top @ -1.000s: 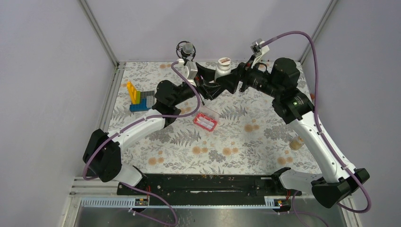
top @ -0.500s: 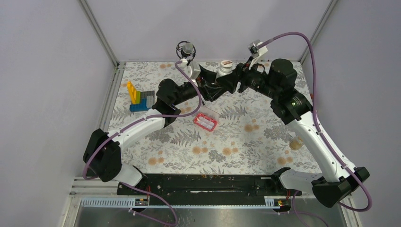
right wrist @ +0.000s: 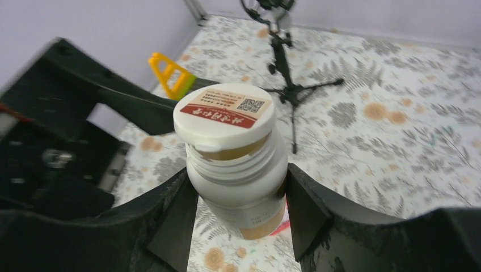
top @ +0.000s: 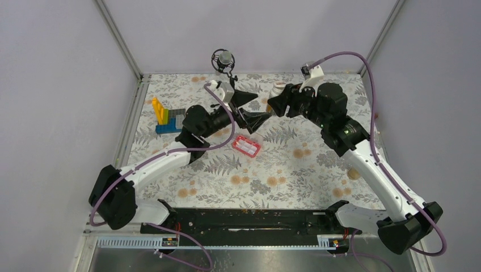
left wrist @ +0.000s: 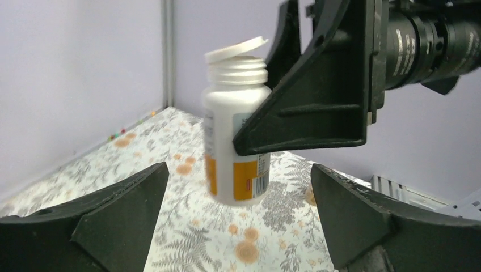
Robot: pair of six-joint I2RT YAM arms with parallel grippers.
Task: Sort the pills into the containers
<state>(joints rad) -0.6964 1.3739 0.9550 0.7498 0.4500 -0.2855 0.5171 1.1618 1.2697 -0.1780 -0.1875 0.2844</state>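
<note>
Your left gripper (top: 252,107) has its jaws wide apart, empty, just beside the white plastic bottle with the orange label (left wrist: 226,136). Your right gripper (right wrist: 239,192) is clamped round that bottle, holding it above the far side of the desk (top: 317,170).

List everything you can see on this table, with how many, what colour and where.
pill bottle: one, white with an orange label, held off the cloth, white cap sitting loose on its neck
compartment box: one, pink, middle of the cloth
small bottle: one, clear yellowish, right side of the cloth
toy-brick block: one, blue, yellow and grey, left side of the cloth
tripod stand: one, black, far edge
cloth: one, grey leaf and orange flower print, covering the table
left arm: one, black and white, jaws wide open just short of the pill bottle, not touching it
right arm: one, black and white, jaws shut on the pill bottle
</note>
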